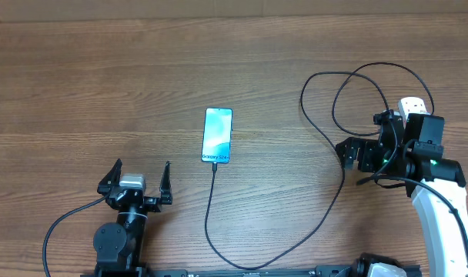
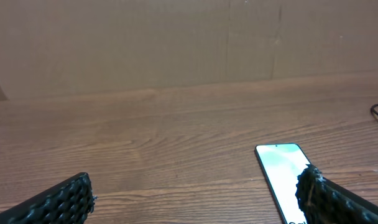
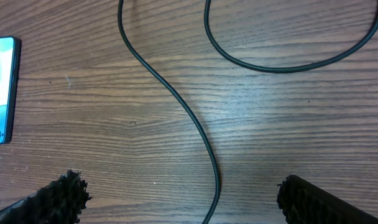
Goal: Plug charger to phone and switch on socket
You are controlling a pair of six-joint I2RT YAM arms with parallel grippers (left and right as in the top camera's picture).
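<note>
Heads up: your white plastic power strip (image 1: 413, 105) sits far right, mostly hidden behind the right gripper (image 1: 348, 158). That one's wide open, empty and nearest. The left gripper (image 1: 140, 171), also open, is well apart.

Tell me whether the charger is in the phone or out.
In, as far as shows: overhead, the charger meets the Galaxy-text end of the phone with no gap. Full seating is too small to tell.
</note>
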